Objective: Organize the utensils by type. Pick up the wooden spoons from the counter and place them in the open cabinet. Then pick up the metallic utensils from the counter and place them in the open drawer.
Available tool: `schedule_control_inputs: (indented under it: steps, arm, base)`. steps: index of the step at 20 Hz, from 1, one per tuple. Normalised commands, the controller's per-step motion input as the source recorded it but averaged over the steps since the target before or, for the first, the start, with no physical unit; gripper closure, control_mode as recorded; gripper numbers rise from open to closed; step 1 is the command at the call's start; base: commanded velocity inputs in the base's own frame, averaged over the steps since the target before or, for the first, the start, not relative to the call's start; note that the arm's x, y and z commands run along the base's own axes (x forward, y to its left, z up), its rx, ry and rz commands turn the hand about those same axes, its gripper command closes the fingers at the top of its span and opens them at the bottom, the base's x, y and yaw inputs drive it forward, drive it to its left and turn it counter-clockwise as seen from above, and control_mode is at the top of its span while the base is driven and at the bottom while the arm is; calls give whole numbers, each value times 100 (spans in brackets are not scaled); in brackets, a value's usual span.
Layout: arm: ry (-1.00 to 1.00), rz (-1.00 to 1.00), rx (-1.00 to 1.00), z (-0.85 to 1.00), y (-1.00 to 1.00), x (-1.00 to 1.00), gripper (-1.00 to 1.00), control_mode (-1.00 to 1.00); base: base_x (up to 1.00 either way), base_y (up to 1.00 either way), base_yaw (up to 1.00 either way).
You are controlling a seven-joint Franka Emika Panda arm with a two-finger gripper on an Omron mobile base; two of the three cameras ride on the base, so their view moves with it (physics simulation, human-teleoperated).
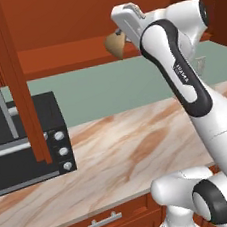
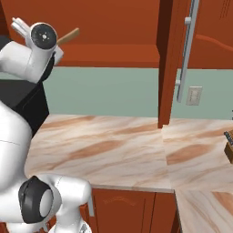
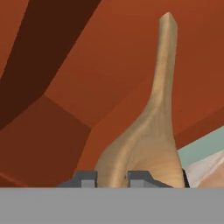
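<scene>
Clamped between my two dark finger tips, the gripper [image 3: 110,179] pinches a tan wooden spoon with a round bowl [image 3: 148,144] at the bowl end, its long handle pointing away from me into the open reddish-brown cabinet [image 1: 73,55]. From the left base view the spoon's bowl [image 1: 115,45] hangs at the level of the cabinet's shelf, above the pinkish-tan marble counter [image 1: 120,155]; from the right base view the handle [image 2: 68,35] juts past my wrist toward the cabinet interior. I judge the task to be in its first stage: this spoon is lifted and nearly delivered but not set down. Unconfirmed items: the other wooden spoon, the silvery utensil and the open drawer cannot be located on the visible counter. Whether the spoon touches the shelf cannot be determined, as my own hand blocks that contact.
</scene>
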Motion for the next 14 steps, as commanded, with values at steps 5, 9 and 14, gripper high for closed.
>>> schedule_control_inputs:
  steps: [5, 9, 14]
  arm:
    - [18, 0, 10, 27, 0, 74, 100, -100]
    - [6, -2, 9, 7, 14, 66, 100, -100]
    - [-4, -6, 7, 1, 20, 67, 100, -100]
  base:
    - [0, 0, 0]
    - [0, 0, 0]
    - [0, 0, 0]
